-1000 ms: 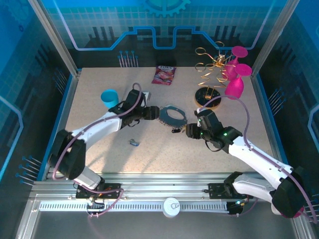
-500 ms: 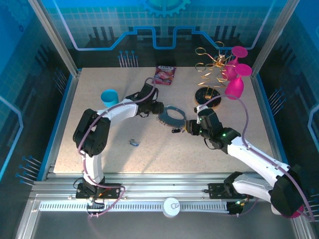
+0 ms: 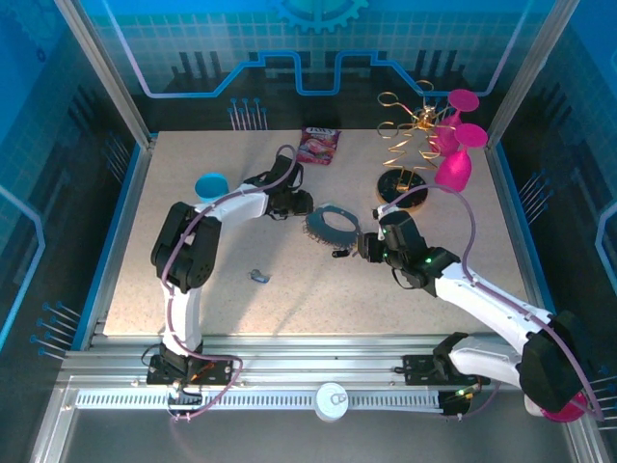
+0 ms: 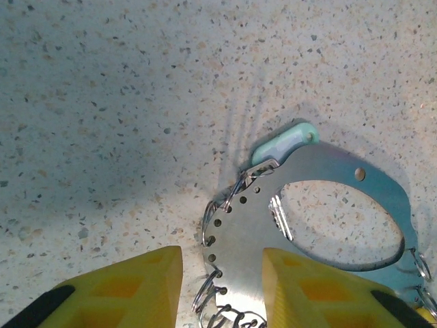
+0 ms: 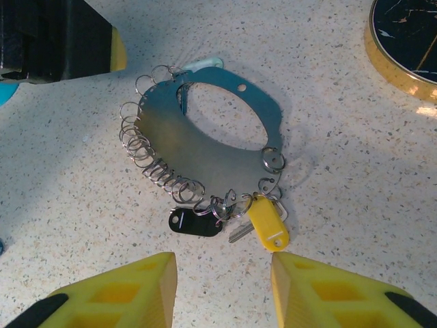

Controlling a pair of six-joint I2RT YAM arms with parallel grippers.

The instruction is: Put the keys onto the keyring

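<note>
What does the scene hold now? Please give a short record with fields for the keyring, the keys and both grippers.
keyring: flat metal plate edged with small wire rings, lying on the table
keys on it: yellow key and black key, side by side
loose key: blue, on the table, apart from the keyring
left gripper: open, above the table by the keyring's left end
right gripper: open, empty, facing the yellow and black keys

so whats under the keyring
A pale green tag pokes out from under the top edge of the keyring; its rest is covered. Through the oval opening, bare table and a small key show.
</note>
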